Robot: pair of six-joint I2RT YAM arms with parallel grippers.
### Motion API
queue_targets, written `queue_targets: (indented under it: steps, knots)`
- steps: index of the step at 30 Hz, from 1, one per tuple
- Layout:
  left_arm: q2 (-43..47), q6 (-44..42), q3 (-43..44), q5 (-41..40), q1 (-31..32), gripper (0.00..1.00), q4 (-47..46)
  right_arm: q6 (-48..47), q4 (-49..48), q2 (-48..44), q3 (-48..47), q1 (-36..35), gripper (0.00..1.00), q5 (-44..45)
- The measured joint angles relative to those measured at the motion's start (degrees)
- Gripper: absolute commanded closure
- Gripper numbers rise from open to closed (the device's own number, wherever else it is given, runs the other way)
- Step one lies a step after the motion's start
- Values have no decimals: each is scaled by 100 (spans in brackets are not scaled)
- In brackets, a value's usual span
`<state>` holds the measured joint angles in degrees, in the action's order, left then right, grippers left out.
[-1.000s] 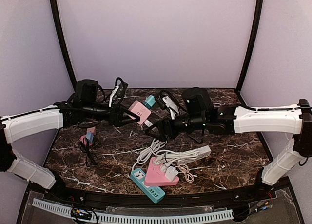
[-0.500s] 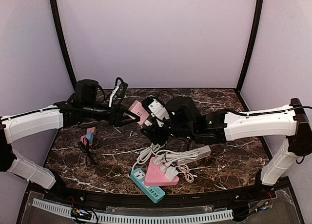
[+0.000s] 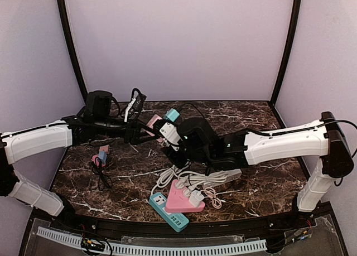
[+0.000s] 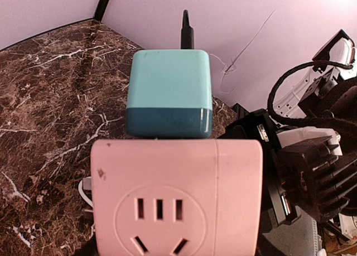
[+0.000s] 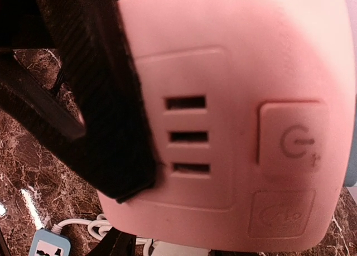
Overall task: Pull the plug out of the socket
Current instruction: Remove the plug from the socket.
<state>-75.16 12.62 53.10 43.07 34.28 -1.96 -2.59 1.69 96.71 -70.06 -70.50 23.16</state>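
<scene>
A pink cube socket [image 3: 153, 121] is held above the table by my left gripper [image 3: 146, 132], which is shut on it. A teal plug [image 3: 172, 115] sits plugged into its far side. In the left wrist view the socket [image 4: 175, 200] fills the lower frame with the plug [image 4: 169, 91] on top, and my own fingers are hidden behind it. My right gripper [image 3: 169, 138] is right against the socket, just below the plug. In the right wrist view the socket [image 5: 234, 128] fills the frame, and a black finger [image 5: 100, 111] of the left gripper crosses its left side.
A pink triangular power strip [image 3: 181, 199], a teal strip [image 3: 167, 210] and a white strip [image 3: 224, 175] lie at the front centre amid white cables [image 3: 177, 175]. A small pink and blue adapter [image 3: 101, 155] with a black cord lies at the left.
My right arm has swung left and its gripper has closed in on the held socket and plug. The left arm and the socket have not moved.
</scene>
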Motion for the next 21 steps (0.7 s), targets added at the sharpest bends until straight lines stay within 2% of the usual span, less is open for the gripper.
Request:
queue_targets:
  steps: [7,13,21]
  knots:
    - [-4,-20,11,125,0,99,35,-157,0,2,-33,-2,58,118]
    - [-70,-50,87,240,0,99,125,-313,2,0,-57,-2,75,199]
    - [-83,35,122,214,-2,99,227,-525,-2,7,-59,-13,93,358]
